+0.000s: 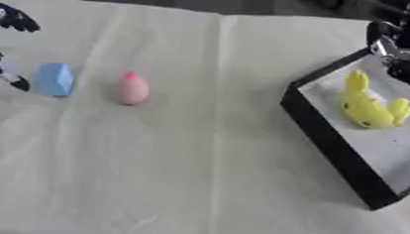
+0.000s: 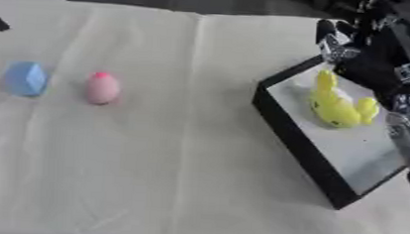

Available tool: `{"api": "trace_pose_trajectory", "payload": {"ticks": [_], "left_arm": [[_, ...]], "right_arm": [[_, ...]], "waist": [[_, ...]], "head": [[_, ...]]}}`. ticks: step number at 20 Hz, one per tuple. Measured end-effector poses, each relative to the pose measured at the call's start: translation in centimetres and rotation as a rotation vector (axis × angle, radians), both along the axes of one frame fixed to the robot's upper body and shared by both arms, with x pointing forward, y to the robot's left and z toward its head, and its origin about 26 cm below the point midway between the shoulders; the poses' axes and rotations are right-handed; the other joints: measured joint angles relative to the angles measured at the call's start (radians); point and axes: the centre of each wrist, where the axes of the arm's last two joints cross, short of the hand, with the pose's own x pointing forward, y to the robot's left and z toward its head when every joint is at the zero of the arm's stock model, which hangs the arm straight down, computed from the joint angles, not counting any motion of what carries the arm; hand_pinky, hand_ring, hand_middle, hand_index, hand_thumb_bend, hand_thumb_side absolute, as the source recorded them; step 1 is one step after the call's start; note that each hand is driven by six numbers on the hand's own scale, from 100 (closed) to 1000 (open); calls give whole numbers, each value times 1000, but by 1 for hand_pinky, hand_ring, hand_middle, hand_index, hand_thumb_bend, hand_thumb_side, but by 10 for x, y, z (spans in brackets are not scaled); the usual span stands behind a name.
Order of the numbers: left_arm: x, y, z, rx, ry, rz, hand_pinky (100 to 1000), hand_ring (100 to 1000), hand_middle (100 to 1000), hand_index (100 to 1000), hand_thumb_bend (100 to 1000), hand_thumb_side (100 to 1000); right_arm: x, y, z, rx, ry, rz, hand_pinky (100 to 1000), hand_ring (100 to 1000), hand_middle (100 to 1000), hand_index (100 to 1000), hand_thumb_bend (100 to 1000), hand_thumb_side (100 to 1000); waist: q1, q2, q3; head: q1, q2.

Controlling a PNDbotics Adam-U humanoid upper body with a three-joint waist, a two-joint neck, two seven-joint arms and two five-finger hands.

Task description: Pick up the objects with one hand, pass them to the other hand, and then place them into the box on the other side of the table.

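Observation:
A blue faceted block [image 1: 54, 79] and a pink egg-shaped object [image 1: 132, 88] with a red tip lie side by side on the left of the table. My left hand [image 1: 6, 19] is at the left edge, open, its fingers above and below the blue block's left side without touching it. A yellow duck-like toy [image 1: 371, 107] lies inside the black-walled box [image 1: 329, 139] on the right. My right hand [image 2: 371, 59] hovers over the box's far corner, just above the toy, open and holding nothing.
A cream cloth [image 1: 206, 178] covers the table, with creases running down its middle. The box sits askew, its near corner pointing toward the front right edge. The dark far edge of the table lies at the top.

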Motion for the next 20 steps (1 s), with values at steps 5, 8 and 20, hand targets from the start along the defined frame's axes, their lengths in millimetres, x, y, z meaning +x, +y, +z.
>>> {"api": "trace_pose_trajectory", "payload": {"ticks": [5,8,20], "left_arm": [[2,-3,3,75,68,-28,937,871,777,829,827,100],[3,-10,9,101,87,-41,931,865,765,830,764,100],[7,-33,13,165,29,-31,927,880,787,830,760,100]], "right_arm": [[2,9,-2,3,27,31,995,951,915,1000,127,242],[2,12,-4,6,41,40,995,949,913,1000,128,248],[3,17,-7,16,63,48,996,946,908,1000,131,262]], "waist": [[0,6,-2],[-3,7,-4],[-8,18,-17]], "head": [[1,0],[7,0],[30,-6]]}}
